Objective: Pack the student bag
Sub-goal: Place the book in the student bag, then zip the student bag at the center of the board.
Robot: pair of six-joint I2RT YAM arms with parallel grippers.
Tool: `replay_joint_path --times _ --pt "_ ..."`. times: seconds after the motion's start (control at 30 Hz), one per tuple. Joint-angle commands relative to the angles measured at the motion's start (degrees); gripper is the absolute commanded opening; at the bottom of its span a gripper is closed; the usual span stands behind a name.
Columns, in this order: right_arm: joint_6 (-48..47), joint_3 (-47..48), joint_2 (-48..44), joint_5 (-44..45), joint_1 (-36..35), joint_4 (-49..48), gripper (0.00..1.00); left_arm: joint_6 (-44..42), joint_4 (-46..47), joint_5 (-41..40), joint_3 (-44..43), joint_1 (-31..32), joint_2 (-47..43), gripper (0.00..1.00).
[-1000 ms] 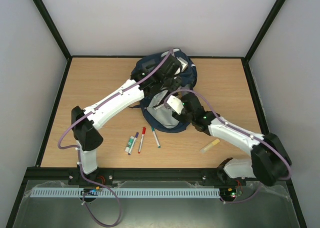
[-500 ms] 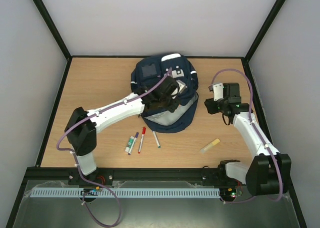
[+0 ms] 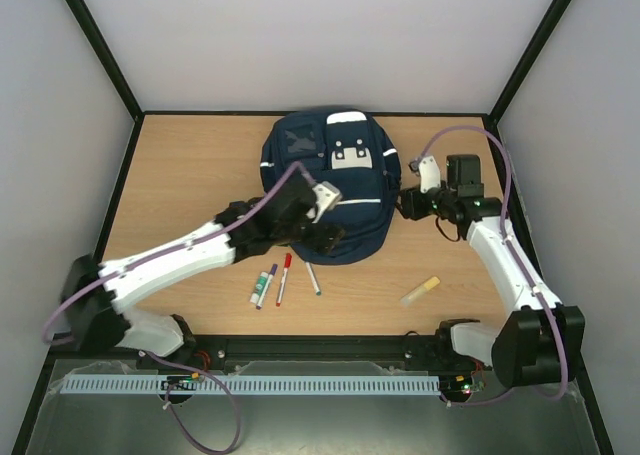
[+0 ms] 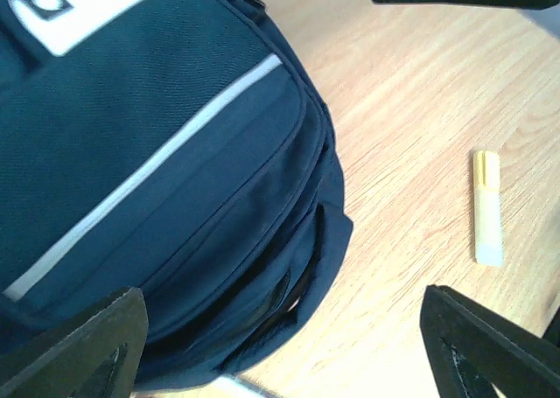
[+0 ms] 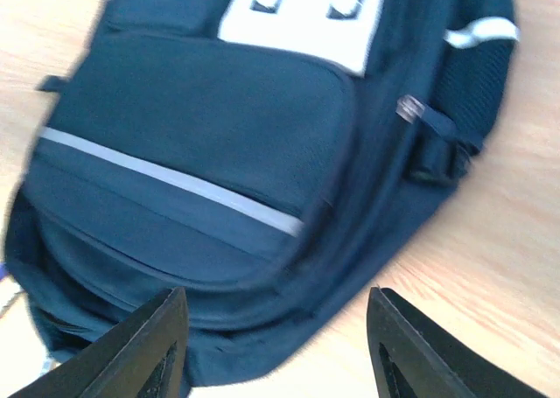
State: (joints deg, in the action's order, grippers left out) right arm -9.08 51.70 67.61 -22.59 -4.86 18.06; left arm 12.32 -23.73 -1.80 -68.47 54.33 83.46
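On the wooden table (image 3: pixel 180 175) | student bag (image 3: pixel 325 190) lies flat | markers (image 3: pixel 285 278) and glue stick (image 3: pixel 420 291) lie outside it, apparently unpacked | left gripper (image 4: pixel 282 297) and right gripper (image 5: pixel 276 293) both spread apart, empty.

the student bag (image 3: pixel 345 180) blocked the table's (image 3: pixel 190 175) far middle. bare wood lay free at its 9 o'clock. at 3 o'clock the right gripper (image 3: pixel 408 207) hung just beside it. at 6 o'clock pens (image 3: pixel 284 278), and at 5 o'clock a glue stick (image 3: pixel 420 291), littered the wood.
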Motion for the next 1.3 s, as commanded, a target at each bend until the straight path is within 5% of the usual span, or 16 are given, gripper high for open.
replay_joint_path --times 0.0,0.2,0.37,0.53,0.77,1.27 --pt "-2.72 5.30 4.11 -6.47 -5.55 2.25 0.56 4.21 1.83 -4.78 10.04 -2.78 -9.03 0.89" --pt "-4.72 4.84 9.63 -7.72 -17.05 1.41 0.57 10.93 0.12 -5.92 18.10 -7.47 -13.46 0.89" --pt "-5.38 4.65 16.20 -9.06 -19.92 -0.30 0.58 11.99 3.72 -1.30 24.36 -11.44 -14.44 0.84" --pt "-0.42 8.30 27.63 1.93 -19.15 0.49 0.54 15.03 8.54 -0.55 26.78 -13.95 -14.30 0.82" --pt "2.59 10.61 39.05 7.69 -8.33 0.91 0.50 15.27 12.61 0.88 27.83 -14.16 -10.84 0.81" --pt "2.67 9.95 36.58 4.44 -6.34 2.23 0.51 5.57 27.84 11.79 27.75 -13.37 1.08 0.66"
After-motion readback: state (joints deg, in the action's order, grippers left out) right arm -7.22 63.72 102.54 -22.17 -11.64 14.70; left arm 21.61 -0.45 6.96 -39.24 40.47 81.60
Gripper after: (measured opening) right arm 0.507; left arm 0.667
